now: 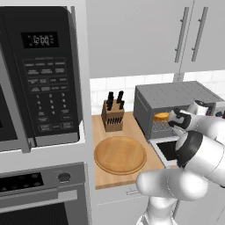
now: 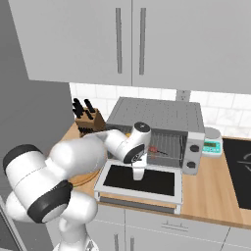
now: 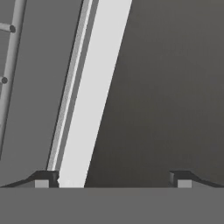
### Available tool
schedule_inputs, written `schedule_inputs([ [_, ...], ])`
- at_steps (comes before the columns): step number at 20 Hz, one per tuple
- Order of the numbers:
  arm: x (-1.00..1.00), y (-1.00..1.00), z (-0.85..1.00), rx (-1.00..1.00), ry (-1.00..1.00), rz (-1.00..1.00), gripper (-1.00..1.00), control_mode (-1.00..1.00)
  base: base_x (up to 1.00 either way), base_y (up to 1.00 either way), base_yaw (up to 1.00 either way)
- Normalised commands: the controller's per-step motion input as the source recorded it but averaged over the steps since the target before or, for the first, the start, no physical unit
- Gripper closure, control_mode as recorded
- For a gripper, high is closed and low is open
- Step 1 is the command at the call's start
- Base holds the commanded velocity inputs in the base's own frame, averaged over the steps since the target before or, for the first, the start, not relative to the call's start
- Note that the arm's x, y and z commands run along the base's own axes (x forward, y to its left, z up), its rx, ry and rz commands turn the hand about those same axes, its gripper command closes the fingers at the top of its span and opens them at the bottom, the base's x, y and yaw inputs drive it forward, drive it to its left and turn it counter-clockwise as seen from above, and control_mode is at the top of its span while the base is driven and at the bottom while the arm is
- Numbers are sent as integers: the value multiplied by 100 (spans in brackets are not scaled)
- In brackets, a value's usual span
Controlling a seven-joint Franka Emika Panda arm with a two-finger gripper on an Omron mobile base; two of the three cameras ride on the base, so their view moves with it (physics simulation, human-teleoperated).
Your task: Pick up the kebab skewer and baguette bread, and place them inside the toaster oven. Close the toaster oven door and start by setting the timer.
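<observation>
The toaster oven [image 2: 162, 117] stands on the counter with its toaster oven door [image 2: 157, 182] dropped flat open. On the wire rack inside lie the baguette bread [image 1: 161, 116], golden, and the kebab skewer [image 2: 158, 150], thin with reddish chunks. My gripper [image 2: 138, 172] points down just over the door's inner edge, close to the oven mouth. It is open with nothing between its fingers. In the hand view the gripper [image 3: 114, 179] straddles the door's silver frame [image 3: 94, 87] and dark glass [image 3: 166, 87], with the rack [image 3: 8, 52] at the upper left.
A knife block [image 1: 112, 115] and a round wooden board [image 1: 120, 154] sit left of the oven. The black microwave [image 1: 39, 74] hangs further left. Right of the oven are its knobs [image 2: 194, 148], a small scale [image 2: 212, 145] and a dark cooktop [image 2: 240, 171].
</observation>
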Motion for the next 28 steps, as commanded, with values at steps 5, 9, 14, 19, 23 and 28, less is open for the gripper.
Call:
schedule_inputs([
  [5,42,2,-4,0,-4,0,-100,-100,0,0,0],
  [9,34,1,-2,0,-6,0,-100,-100,0,0,0],
  [14,-7,0,0,0,-1,0,-100,-100,0,0,0],
  [19,-47,1,1,0,0,0,-100,-100,0,0,0],
  [23,-94,0,21,0,0,0,-100,-100,0,0,0],
  [28,-98,0,22,-3,-1,12,-100,-100,0,0,0],
])
